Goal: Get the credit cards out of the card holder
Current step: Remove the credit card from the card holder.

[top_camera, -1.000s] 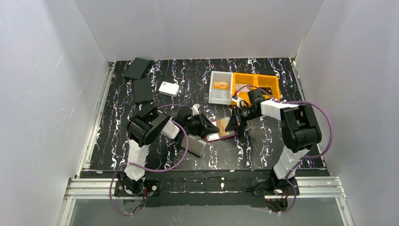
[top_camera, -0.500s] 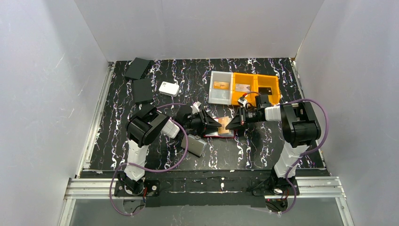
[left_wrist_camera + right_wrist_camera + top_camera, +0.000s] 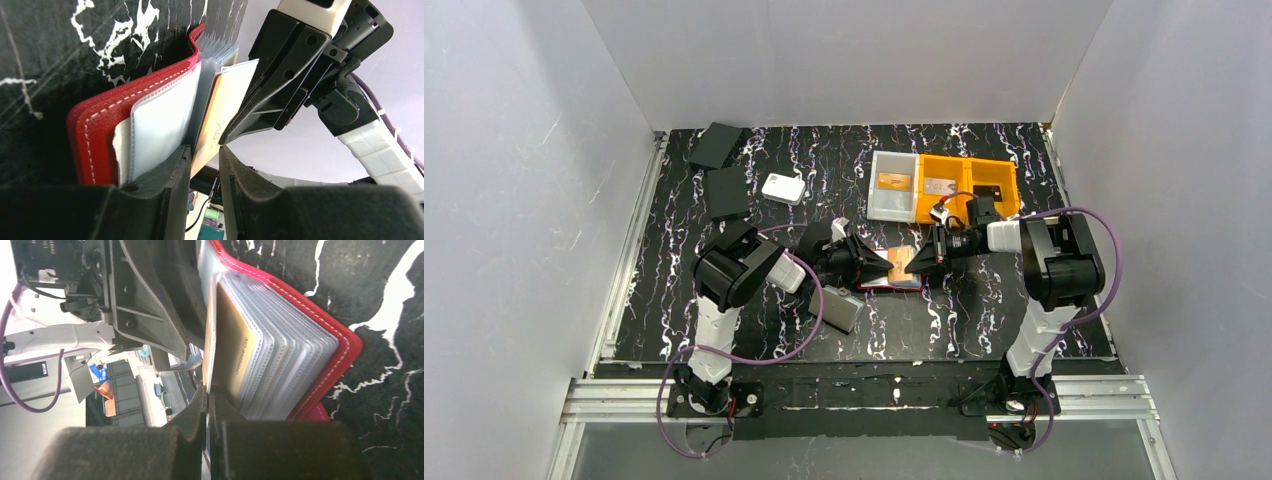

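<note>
The dark red card holder [image 3: 894, 281] lies open mid-table between both grippers, its clear sleeve pages fanned up. It also shows in the left wrist view [image 3: 95, 125] and the right wrist view [image 3: 340, 347]. An orange-gold credit card [image 3: 234, 350] with a cream back [image 3: 227, 107] stands up from the pages. My right gripper [image 3: 914, 262] is shut on this card's edge [image 3: 207, 390]; I cannot tell whether the sleeve is pinched too. My left gripper [image 3: 880, 268] has its jaws narrowly apart at the holder's left side [image 3: 204, 155], with the card's lower end between them.
A white tray [image 3: 876, 200] with an orange card and an orange bin [image 3: 1009, 185] with cards stand behind the right arm. A flat grey case [image 3: 842, 310] lies near the left arm. A white rounded box [image 3: 782, 187] and two black wallets [image 3: 727, 192] lie at the back left.
My right gripper has stayed at the holder's right side, closed on the raised card. The holder has shifted slightly away from me. The left gripper has barely moved.
</note>
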Robot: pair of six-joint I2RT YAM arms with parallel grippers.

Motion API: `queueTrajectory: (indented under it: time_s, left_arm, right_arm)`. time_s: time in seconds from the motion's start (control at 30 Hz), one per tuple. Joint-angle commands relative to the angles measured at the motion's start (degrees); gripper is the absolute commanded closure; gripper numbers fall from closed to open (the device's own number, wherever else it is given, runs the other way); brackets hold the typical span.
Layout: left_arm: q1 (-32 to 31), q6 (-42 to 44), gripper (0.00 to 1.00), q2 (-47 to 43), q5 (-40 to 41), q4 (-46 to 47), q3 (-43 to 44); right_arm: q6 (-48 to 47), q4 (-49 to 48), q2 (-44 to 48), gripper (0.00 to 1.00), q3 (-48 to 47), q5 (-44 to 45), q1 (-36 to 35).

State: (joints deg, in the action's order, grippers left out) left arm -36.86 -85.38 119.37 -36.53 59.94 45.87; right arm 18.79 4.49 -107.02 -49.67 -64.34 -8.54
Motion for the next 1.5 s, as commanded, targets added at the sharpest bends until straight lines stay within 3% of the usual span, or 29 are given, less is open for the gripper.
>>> queueTrajectory:
  time_s: [0.0,0.23,0.43,0.53,0.73,1.03,1.27,1.47]
  left_arm:
    - [-1.1,-3.6,0.76,-2.7,-1.2,8.2,3.8]
    - [-1.1,-2.8,0.82,-0.5,-1.0,8.2,3.4]
    - [-1.1,-1.2,1.00,0.5,-0.9,7.5,3.1]
    - [-1.1,0.3,1.00,0.3,-1.0,6.9,3.0]
    - [-0.7,2.5,1.00,-0.5,-1.1,8.1,1.5]
    - [1.5,3.7,1.00,-0.6,-2.2,12.5,-2.3]
    - [1.8,4.6,1.00,0.1,-2.7,13.2,-2.9]
    - [1.9,4.4,1.00,0.0,-2.9,14.9,-3.6]
  right_arm:
    - [-9.6,11.1,-2.2,0.99,-3.1,5.9,-3.3]
    - [-13.5,16.5,-3.1,0.99,-5.4,13.2,-5.0]
    - [-14.0,16.9,-2.7,0.99,-5.8,11.9,-6.6]
    - [-14.4,17.2,-2.7,0.98,-6.1,10.7,-7.2]
    - [-16.1,18.2,-1.6,0.69,-7.1,7.9,-7.0]
    - [-20.9,20.9,4.2,0.42,-7.0,7.8,-0.5]
    - [-21.6,20.3,7.8,0.39,-5.4,15.6,1.5]
    - [-17.5,17.9,4.2,0.39,-4.6,19.4,1.9]
